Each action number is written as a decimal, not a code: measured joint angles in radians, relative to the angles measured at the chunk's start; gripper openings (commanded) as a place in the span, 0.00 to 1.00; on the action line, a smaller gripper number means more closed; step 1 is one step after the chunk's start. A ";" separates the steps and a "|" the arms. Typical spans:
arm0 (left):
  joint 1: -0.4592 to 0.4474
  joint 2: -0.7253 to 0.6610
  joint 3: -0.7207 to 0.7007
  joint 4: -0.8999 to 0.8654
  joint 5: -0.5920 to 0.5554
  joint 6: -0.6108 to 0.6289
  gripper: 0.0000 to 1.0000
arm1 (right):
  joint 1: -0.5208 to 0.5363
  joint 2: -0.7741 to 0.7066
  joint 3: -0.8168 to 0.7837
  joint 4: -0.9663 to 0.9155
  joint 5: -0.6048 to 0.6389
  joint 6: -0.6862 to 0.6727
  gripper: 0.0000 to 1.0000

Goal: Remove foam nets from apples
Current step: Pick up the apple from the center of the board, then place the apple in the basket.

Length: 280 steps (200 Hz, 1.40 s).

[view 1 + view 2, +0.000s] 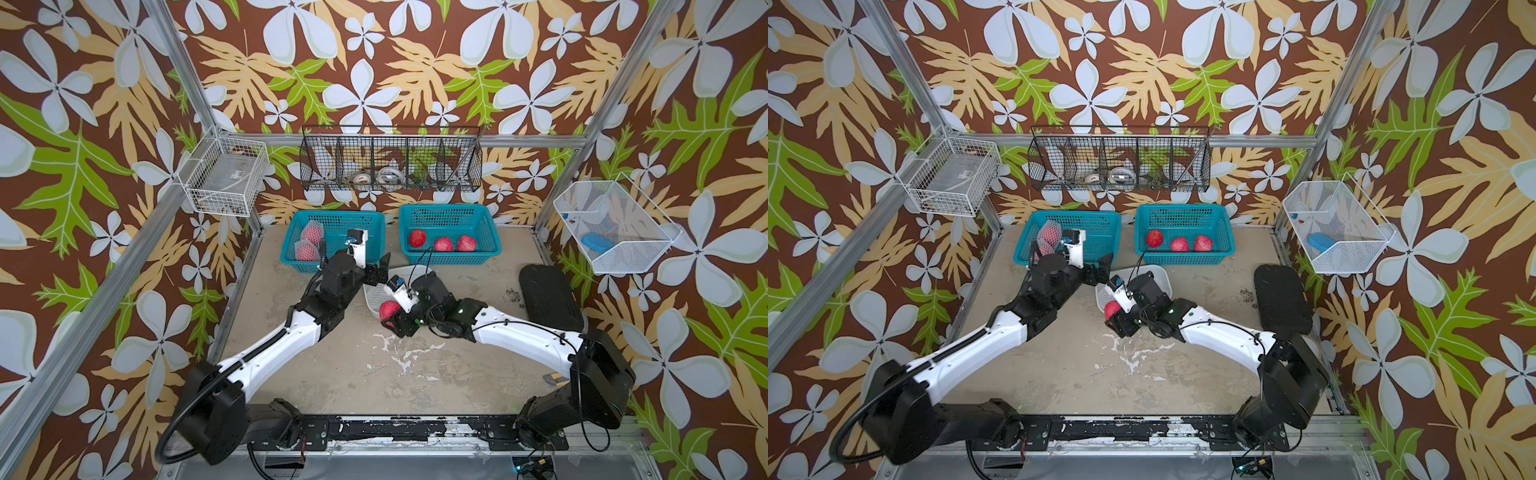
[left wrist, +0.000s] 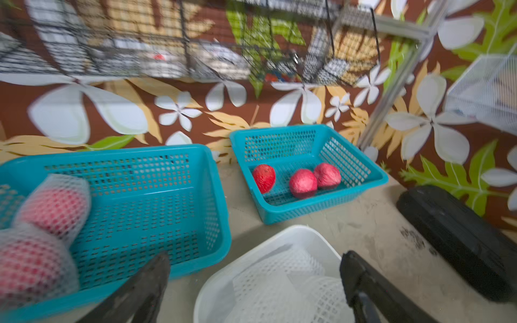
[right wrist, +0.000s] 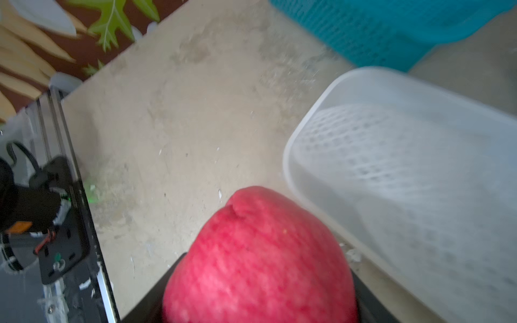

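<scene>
Top views, both: bare apple [image 1: 388, 311] [image 1: 1112, 309] pinched in right jaws, at the near edge of white tub [image 1: 422, 269]. Left jaws spread and empty over that tub, close to the right arm. Two netted apples [image 1: 308, 244] in left teal basket [image 1: 332, 226]; three stripped apples [image 1: 443, 244] in right teal basket [image 1: 449, 258].

Left wrist: jaws wide apart, nothing between them. Loose foam nets [image 2: 279, 282] heaped in the tub beneath.

Right wrist: apple [image 3: 260, 260] filling the gap between the black jaws, no net on it, tub alongside.

Judged step: carrying the stripped fruit to the right teal basket. To do it well: grip firm but not crushing; lift clear of tub rim and basket wall; steer wide of the left arm; lower near the basket floor, into a free spot beside the other three, before parting the jaws, to avoid bruising or rolling.
</scene>
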 measured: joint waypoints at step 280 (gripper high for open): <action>0.389 0.536 0.490 -0.348 0.051 0.024 1.00 | -0.623 0.962 1.148 -0.241 0.219 0.030 0.90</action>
